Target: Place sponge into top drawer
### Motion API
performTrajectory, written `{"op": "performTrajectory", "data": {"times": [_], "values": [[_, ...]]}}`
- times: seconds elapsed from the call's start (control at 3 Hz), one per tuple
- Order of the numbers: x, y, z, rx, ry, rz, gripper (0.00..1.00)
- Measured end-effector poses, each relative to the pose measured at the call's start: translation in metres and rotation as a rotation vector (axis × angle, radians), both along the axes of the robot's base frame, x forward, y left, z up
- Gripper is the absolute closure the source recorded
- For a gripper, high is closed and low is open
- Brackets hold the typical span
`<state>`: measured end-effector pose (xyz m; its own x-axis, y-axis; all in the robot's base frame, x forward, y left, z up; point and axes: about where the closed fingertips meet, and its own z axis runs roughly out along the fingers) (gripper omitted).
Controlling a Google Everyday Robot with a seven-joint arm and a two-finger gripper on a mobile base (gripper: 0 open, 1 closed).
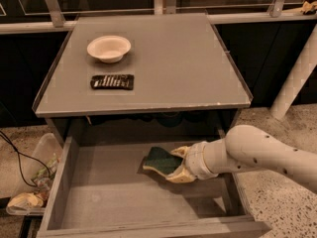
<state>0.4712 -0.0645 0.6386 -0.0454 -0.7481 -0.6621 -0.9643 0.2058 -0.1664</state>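
The sponge (pixel 161 160), dark green on top with pale yellow foam underneath, is held between the pale fingers (pixel 179 175) of my gripper (pixel 173 163). The gripper is shut on it, inside the open top drawer (pixel 114 197), low over the drawer's flat grey bottom, right of the middle. My white arm (pixel 257 155) reaches in from the right over the drawer's right wall. I cannot tell whether the sponge touches the bottom.
On the grey tabletop (pixel 173 58) above the drawer stand a white bowl (pixel 109 48) and a flat black remote-like object (pixel 112 81). A clear bin with rubbish (pixel 32 182) sits on the floor at the left. A white post (pixel 296 73) stands at the right.
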Motion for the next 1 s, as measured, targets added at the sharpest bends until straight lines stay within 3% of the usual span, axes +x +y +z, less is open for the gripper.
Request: {"op": "performTrajectory", "data": {"times": [0.33,1.0], "values": [[0.0036,0.0023,-0.0215,-0.004,0.015,-0.014,1.0],[0.004,0.0026,-0.0219,-0.004,0.014,-0.015,0.59]]}}
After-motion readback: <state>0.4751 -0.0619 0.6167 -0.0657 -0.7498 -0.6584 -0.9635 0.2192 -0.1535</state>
